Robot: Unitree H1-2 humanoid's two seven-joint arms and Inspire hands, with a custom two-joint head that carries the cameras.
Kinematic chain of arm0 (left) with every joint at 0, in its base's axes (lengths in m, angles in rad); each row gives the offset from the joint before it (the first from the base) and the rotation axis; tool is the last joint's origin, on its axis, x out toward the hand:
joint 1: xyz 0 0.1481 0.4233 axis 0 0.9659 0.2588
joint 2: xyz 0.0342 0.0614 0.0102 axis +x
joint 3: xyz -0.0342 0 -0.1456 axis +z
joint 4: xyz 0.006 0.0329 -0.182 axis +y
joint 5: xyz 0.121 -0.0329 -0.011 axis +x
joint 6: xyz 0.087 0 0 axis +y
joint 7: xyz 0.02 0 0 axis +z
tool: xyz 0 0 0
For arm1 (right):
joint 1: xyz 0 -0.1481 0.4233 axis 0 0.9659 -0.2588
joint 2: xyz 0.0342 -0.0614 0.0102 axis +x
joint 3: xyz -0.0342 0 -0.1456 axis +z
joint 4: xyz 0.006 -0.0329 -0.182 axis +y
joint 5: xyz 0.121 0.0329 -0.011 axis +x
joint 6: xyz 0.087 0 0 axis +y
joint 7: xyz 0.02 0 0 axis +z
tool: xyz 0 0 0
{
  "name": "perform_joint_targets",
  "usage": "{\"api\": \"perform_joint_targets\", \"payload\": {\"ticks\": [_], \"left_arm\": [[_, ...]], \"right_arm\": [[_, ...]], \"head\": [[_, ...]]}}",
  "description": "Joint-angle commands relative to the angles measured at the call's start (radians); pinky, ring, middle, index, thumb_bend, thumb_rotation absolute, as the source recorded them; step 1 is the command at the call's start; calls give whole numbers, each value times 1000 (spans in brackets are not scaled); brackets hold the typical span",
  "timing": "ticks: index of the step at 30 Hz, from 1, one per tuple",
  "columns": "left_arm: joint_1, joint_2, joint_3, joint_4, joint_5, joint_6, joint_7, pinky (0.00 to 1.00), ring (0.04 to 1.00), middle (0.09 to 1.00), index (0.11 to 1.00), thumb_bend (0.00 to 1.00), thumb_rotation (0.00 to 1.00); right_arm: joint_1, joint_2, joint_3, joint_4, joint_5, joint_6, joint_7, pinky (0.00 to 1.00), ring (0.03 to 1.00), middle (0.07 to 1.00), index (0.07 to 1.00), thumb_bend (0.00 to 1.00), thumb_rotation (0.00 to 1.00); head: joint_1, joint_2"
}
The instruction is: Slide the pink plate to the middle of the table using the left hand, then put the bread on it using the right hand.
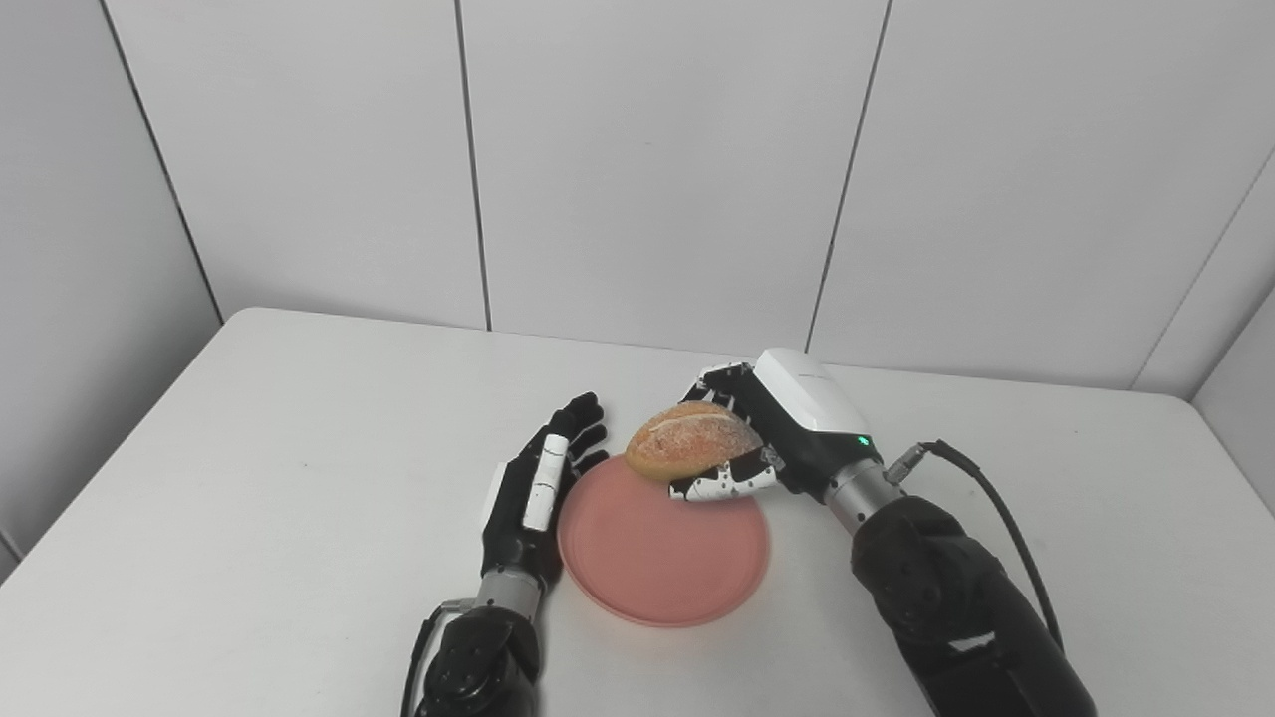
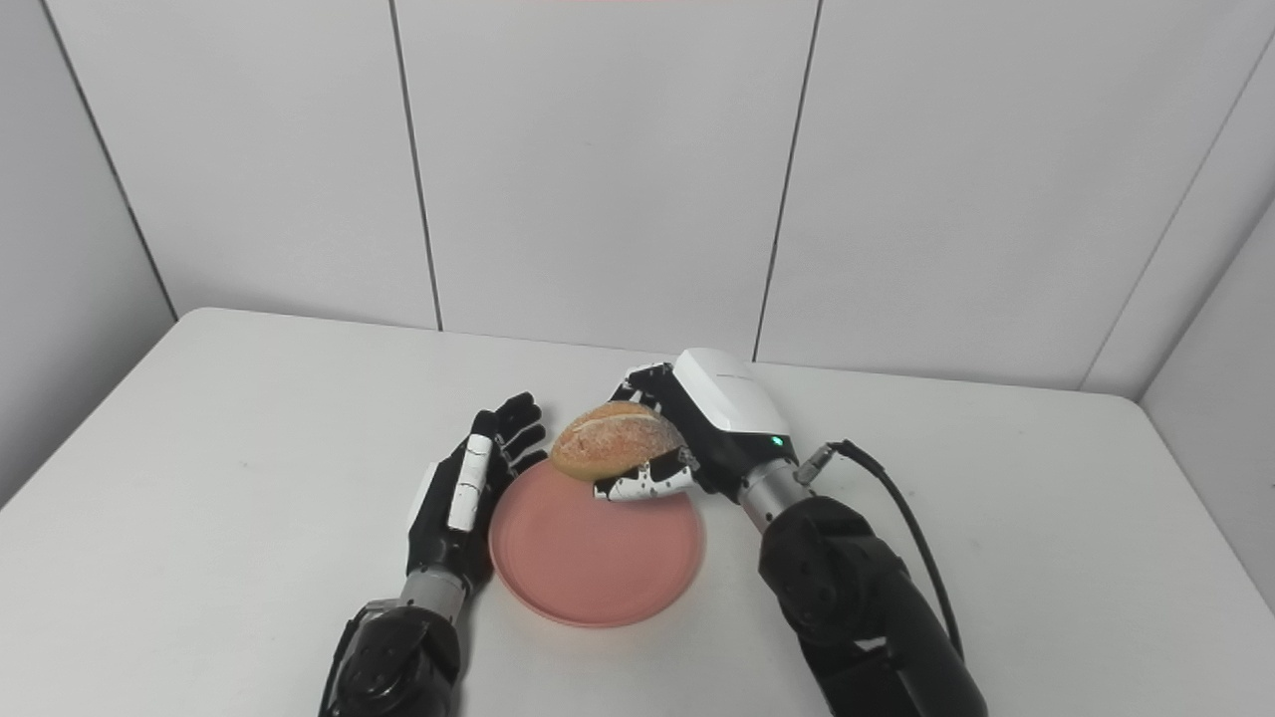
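A round pink plate (image 1: 652, 558) lies flat near the middle of the white table, toward the front. My left hand (image 1: 538, 488) is open, fingers straight, resting right against the plate's left rim. My right hand (image 1: 767, 428) is shut on a brown crusty bread roll (image 1: 692, 438) and holds it just above the plate's far edge. In the right eye view the plate (image 2: 588, 558), bread (image 2: 618, 440), left hand (image 2: 468, 488) and right hand (image 2: 702, 428) stand the same way. The bread's underside is hidden by my fingers.
The white table (image 1: 249, 478) ends at grey wall panels behind it (image 1: 647, 169). A black cable (image 1: 1006, 518) loops off my right wrist over the table.
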Motion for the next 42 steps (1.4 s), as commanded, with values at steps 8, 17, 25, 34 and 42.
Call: {"api": "perform_joint_targets", "payload": {"ticks": [8, 17, 25, 34, 42], "left_arm": [[-14, -3, 12, 99, -7, 15, 3, 831, 863, 836, 784, 824, 837], [-36, -4, 15, 136, -6, -3, -1, 830, 862, 832, 789, 803, 841], [-63, 3, 13, 151, -4, 5, -3, 801, 860, 833, 801, 791, 859], [-64, -1, 14, 157, -4, -1, -1, 807, 850, 825, 800, 784, 870], [-61, 2, 20, 149, -15, 3, -8, 807, 847, 807, 786, 789, 862]], "right_arm": [[-71, 8, 47, 138, 8, -47, 0, 223, 290, 380, 484, 502, 153], [-113, -3, 87, 242, 1, -31, 23, 280, 361, 451, 484, 503, 153], [-153, -45, 153, 261, -45, -58, 65, 251, 325, 416, 488, 502, 153], [-157, -57, 173, 257, -49, -56, 66, 254, 325, 406, 484, 503, 156], [-166, -76, 154, 268, -6, -74, 87, 319, 404, 499, 668, 901, 589]], "head": [[-3, -2], [-13, 14], [-33, 33], [-31, 26], [-35, 25]]}}
